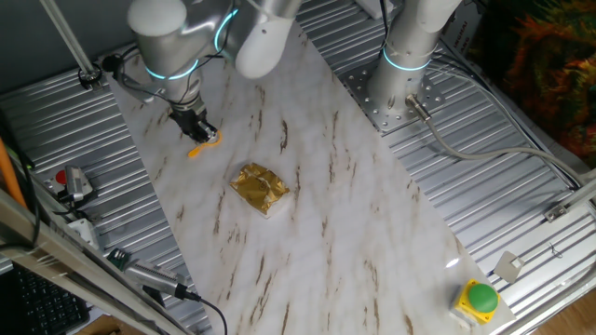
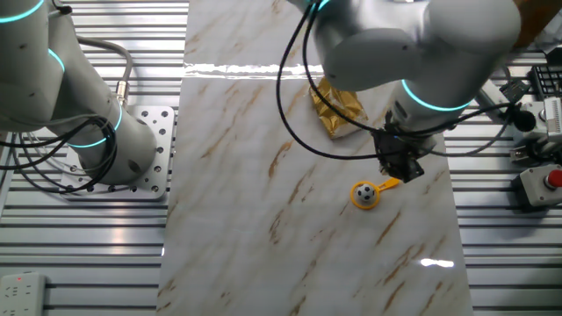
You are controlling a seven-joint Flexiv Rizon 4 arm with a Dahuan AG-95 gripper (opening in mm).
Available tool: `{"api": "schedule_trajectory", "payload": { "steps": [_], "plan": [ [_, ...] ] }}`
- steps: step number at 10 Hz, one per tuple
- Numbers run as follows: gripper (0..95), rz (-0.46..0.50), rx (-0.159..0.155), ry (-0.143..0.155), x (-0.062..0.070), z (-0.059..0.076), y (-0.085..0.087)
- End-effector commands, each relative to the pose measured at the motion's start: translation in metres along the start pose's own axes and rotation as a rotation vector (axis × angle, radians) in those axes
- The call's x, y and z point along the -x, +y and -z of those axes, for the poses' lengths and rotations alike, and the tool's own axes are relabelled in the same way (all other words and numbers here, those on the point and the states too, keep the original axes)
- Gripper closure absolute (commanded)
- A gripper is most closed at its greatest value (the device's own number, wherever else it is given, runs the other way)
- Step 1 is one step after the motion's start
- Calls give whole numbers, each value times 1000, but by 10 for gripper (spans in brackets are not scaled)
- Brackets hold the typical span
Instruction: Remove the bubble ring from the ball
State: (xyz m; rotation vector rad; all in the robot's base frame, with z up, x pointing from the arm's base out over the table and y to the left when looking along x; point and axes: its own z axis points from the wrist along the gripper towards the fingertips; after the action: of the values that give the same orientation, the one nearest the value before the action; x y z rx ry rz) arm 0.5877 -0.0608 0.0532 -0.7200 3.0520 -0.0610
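Note:
The orange-yellow bubble ring (image 2: 365,197) lies flat on the marble table. Its hoop is around the small black-and-white ball (image 2: 363,191), and its handle (image 2: 391,183) points right, towards the gripper. My gripper (image 2: 401,172) is above the outer end of the handle, with its dark fingers close together. In the one fixed view the gripper (image 1: 202,130) stands over the ring (image 1: 204,145). There only an orange strip shows, and the ball is hidden.
A crumpled gold foil packet (image 1: 260,187) lies mid-table, also seen in the other fixed view (image 2: 335,109). A green round button (image 1: 480,297) on a yellow box sits at the near right corner. A second arm's base (image 1: 400,70) stands at the back. Ribbed metal surrounds the marble top (image 1: 326,242).

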Motion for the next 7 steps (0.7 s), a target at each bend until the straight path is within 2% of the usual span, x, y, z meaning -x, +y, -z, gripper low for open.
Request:
{"api": "schedule_trajectory", "payload": {
  "steps": [1,3,7],
  "plan": [
    [950,1,1,-14,5,-9,-3],
    [950,1,0,-17,6,-18,-4],
    [950,3,3,-18,10,-19,-6]
  ]
}}
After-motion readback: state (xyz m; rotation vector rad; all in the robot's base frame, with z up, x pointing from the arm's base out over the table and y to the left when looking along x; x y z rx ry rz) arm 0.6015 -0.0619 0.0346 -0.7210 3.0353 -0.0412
